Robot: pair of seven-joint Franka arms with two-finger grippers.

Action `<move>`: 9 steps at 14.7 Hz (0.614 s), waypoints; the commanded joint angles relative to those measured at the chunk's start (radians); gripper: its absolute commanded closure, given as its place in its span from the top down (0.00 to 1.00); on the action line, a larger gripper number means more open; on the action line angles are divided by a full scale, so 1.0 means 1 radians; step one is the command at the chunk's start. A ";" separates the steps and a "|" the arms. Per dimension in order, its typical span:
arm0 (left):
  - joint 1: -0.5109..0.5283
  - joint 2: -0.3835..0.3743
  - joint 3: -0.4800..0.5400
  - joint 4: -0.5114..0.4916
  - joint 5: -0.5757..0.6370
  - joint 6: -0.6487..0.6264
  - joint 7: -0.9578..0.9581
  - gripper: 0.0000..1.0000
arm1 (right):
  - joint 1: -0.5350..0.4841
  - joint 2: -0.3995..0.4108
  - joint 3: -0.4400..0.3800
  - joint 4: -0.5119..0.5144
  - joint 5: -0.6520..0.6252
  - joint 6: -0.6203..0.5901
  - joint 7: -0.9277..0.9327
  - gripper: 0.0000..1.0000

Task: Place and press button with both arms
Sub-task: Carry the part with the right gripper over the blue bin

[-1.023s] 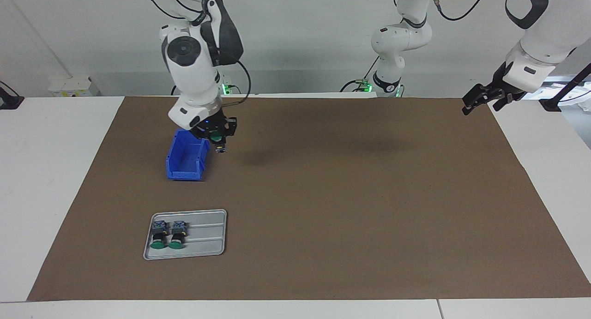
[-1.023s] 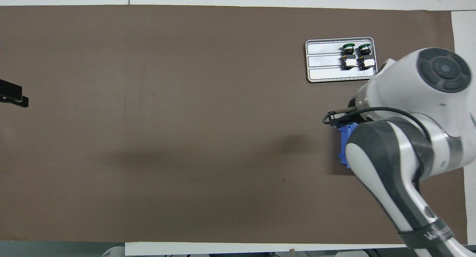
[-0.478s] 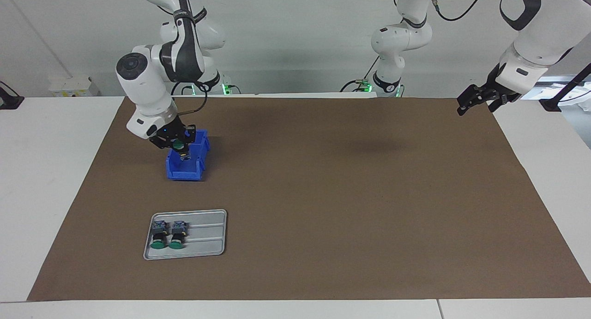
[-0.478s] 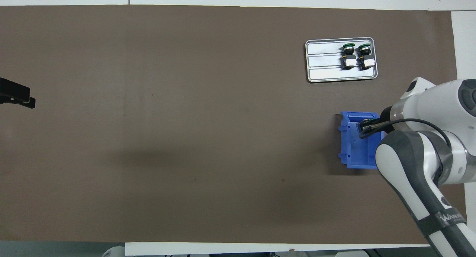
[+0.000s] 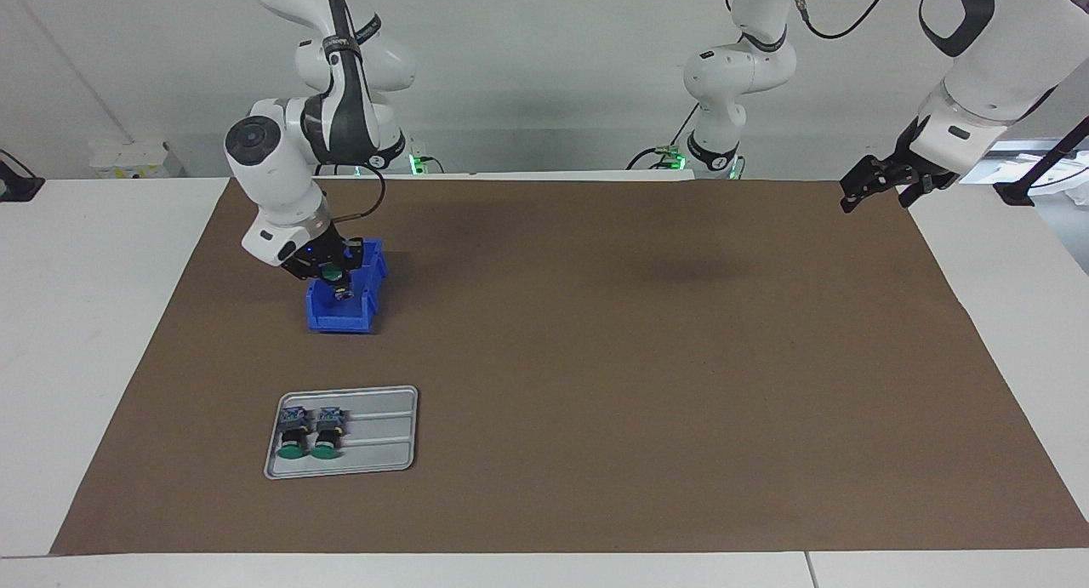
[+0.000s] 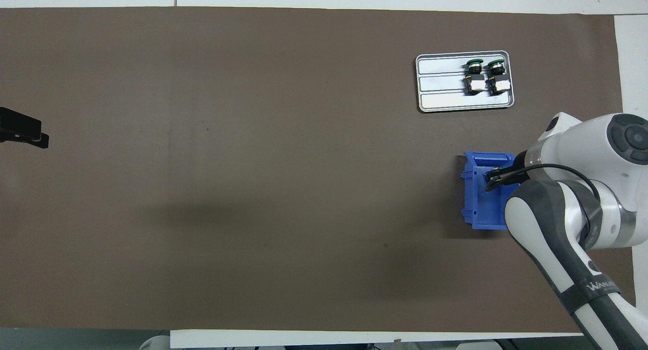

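— Starting with the biggest thing, we see the table [image 5: 102, 333] under a brown mat [image 5: 595, 384], and both arms over it. Where do we put them?

— We find the right arm [image 5: 281, 162] bent down at its own end of the table, its right gripper [image 5: 333, 275] just over the open top of the blue bin [image 5: 344, 311]. The left arm [image 5: 978, 77] waits at its own end, its left gripper [image 5: 876, 184] raised over the mat's edge with its fingers spread and nothing between them.

— And what do we see in the right gripper?

— We see it clenched on the button [image 5: 334, 278]: the green cap sits between the fingers and the body hangs down into the bin's mouth. From overhead the gripper's tip [image 6: 498, 176] lies over the bin [image 6: 481, 208].

— Can we tell what the bin holds?

— We cannot; the gripper and the walls hide most of its floor.

— And the other container?

— We see a grey tray [image 5: 383, 431], farther from the robots than the bin. Two more buttons [image 5: 293, 431] [image 5: 326, 431] lie in it side by side, at the end toward the right arm, green caps pointing away from the robots. The rest of the tray lies bare.
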 commanded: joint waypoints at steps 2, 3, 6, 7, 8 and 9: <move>0.000 -0.022 0.001 -0.024 0.016 -0.003 0.024 1.00 | -0.005 0.039 0.009 -0.009 -0.045 0.037 0.064 0.00; 0.000 -0.022 0.003 -0.025 0.016 -0.005 0.024 1.00 | -0.002 0.043 0.011 -0.009 -0.049 0.036 0.094 0.00; 0.007 -0.023 0.003 -0.027 0.016 -0.007 0.024 1.00 | 0.010 0.043 0.011 -0.023 -0.052 0.064 0.108 0.02; 0.007 -0.023 0.003 -0.028 0.016 -0.008 0.023 1.00 | 0.009 0.040 0.011 -0.041 -0.052 0.084 0.108 0.03; 0.007 -0.023 0.003 -0.027 0.016 -0.007 0.024 1.00 | 0.007 0.039 0.011 -0.052 -0.052 0.095 0.108 0.03; 0.007 -0.023 0.003 -0.027 0.016 -0.011 0.024 1.00 | 0.007 0.036 0.011 -0.066 -0.052 0.106 0.108 0.04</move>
